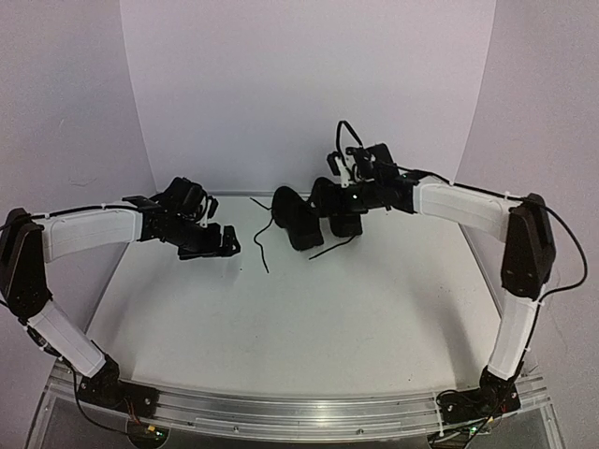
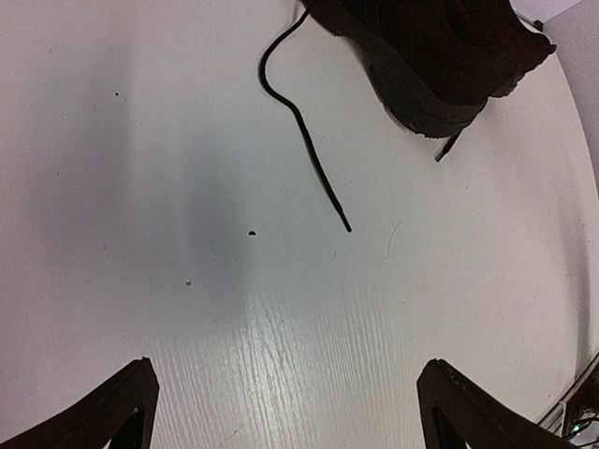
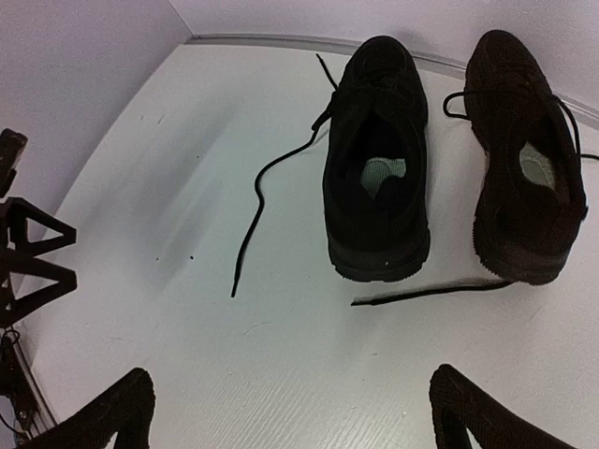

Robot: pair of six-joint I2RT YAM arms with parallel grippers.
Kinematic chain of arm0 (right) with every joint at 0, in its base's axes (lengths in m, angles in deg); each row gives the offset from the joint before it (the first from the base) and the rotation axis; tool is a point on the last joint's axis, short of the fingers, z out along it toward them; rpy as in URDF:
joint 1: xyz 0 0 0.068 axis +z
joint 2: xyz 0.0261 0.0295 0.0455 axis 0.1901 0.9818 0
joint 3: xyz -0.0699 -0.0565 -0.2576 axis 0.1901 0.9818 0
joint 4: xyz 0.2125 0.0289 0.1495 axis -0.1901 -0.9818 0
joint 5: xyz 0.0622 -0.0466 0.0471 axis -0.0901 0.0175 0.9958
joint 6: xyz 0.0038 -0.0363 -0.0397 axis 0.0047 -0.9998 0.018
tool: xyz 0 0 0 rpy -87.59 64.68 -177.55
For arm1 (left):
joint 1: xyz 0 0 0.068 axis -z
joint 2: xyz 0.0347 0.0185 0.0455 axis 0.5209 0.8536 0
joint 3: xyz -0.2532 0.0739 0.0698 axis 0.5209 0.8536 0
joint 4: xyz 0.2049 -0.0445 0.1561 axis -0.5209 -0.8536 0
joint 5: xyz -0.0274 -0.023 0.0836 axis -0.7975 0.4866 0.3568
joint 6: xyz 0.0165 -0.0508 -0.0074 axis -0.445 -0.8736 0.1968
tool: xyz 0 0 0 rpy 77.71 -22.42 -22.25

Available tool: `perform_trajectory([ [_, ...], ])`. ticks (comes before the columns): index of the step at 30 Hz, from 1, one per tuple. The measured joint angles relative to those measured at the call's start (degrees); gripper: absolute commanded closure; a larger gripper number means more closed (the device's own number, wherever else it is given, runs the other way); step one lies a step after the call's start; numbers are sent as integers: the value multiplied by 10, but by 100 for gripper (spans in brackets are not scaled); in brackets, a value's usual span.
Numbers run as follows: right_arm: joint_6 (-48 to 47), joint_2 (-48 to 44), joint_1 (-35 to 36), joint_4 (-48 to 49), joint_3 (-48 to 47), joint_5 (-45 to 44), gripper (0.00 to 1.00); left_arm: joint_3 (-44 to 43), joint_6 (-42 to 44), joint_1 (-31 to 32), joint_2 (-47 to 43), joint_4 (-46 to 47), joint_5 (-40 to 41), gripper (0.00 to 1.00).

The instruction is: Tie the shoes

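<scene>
Two small black shoes stand side by side at the back of the white table, toes toward the back wall: the left shoe (image 3: pixel 376 159) (image 1: pixel 298 223) and the right shoe (image 3: pixel 524 159). Their thin laces are loose. One lace (image 3: pixel 267 201) (image 2: pixel 304 140) trails left of the left shoe, and another lace (image 3: pixel 430 292) lies behind the heels. My right gripper (image 3: pixel 290 421) (image 1: pixel 348 201) is open and empty, hovering above the shoes on the heel side. My left gripper (image 2: pixel 285 412) (image 1: pixel 220 241) is open and empty, left of the trailing lace. A corner of the left shoe (image 2: pixel 430 56) shows in the left wrist view.
The white table (image 1: pixel 328 318) is closed in by a curved white backdrop (image 1: pixel 309 84) at the back and sides. An aluminium rail (image 1: pixel 299 412) with both arm bases runs along the near edge. My left gripper also shows at the left edge of the right wrist view (image 3: pixel 23 253).
</scene>
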Motion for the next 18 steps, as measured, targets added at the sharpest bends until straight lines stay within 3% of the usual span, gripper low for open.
perform_trajectory([
  [4,-16,117,-4,-38,-170,-18,8,10,-4,0,-13,7,-3,0],
  [7,-18,188,-12,-68,-257,-20,19,26,-13,0,-26,20,-8,0],
  [12,-12,268,-37,-96,-334,-13,33,49,-21,0,-38,26,-10,0],
  [18,-6,342,-55,-108,-373,3,42,55,-26,0,-49,29,-10,0],
])
